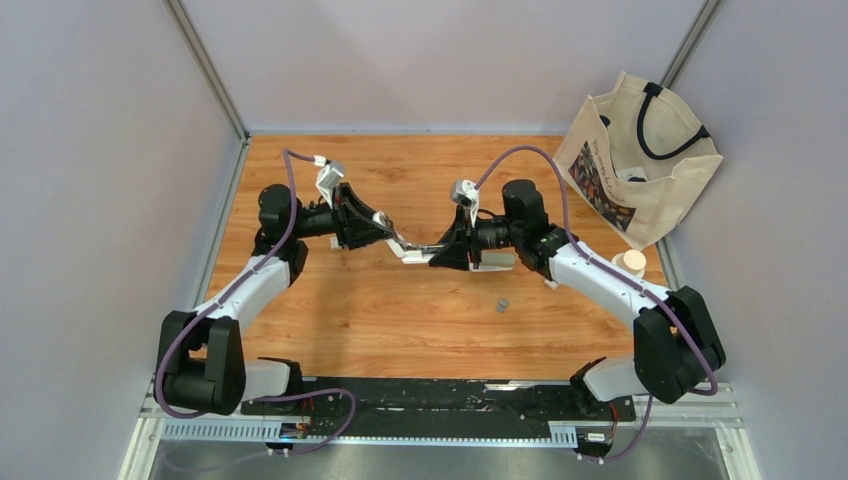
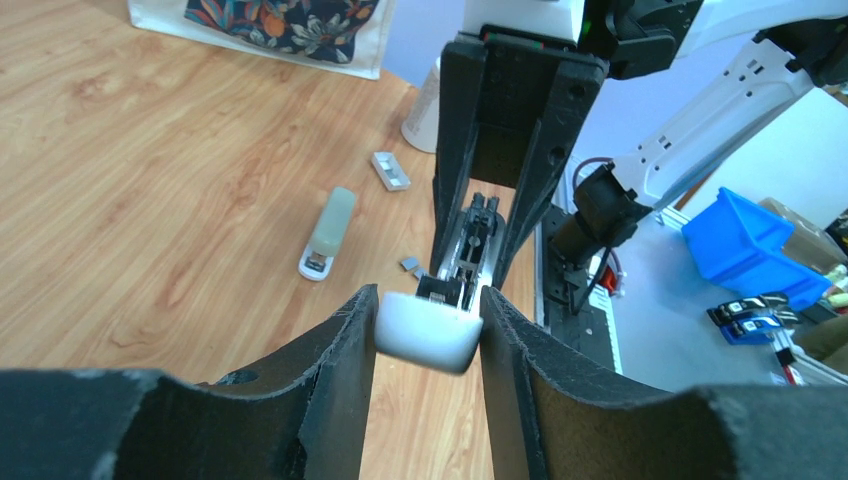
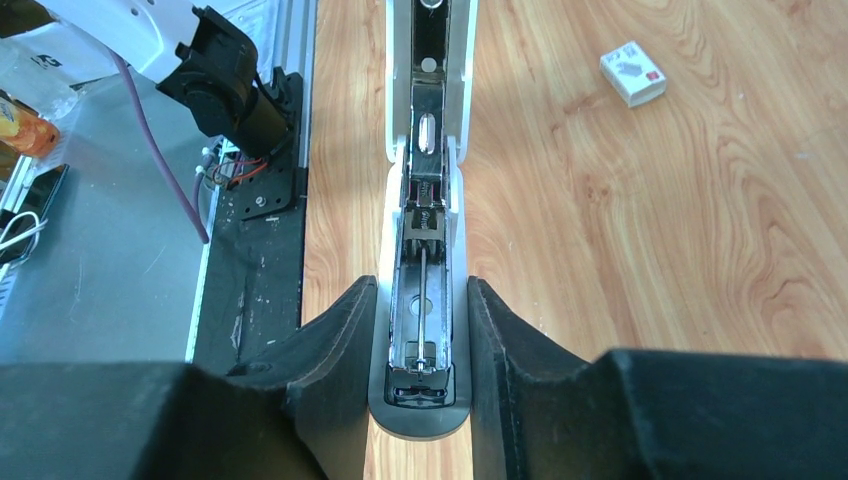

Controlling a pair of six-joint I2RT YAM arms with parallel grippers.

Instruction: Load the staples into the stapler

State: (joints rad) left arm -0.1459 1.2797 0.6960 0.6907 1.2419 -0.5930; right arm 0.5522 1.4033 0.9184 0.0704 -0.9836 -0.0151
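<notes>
The stapler (image 1: 420, 247) is held open in mid-air between both grippers at the table's centre. My left gripper (image 1: 385, 227) is shut on the white end of its flipped-up top cover (image 2: 428, 338). My right gripper (image 1: 452, 250) is shut on the sides of its base, and the open metal magazine (image 3: 424, 300) with its spring rod shows between the fingers (image 3: 345, 330). No strip shows inside the magazine. The staples (image 1: 501, 303), tiny dark-grey pieces, lie on the table near the right arm. They also show in the left wrist view (image 2: 410, 265).
A second small grey stapler (image 2: 328, 235) and a small open staple box (image 2: 390, 170) lie on the table beyond the right gripper. A white cylinder (image 1: 630, 262) and a cloth bag (image 1: 640, 160) stand at the right. A small white box (image 3: 633, 73) lies at the left.
</notes>
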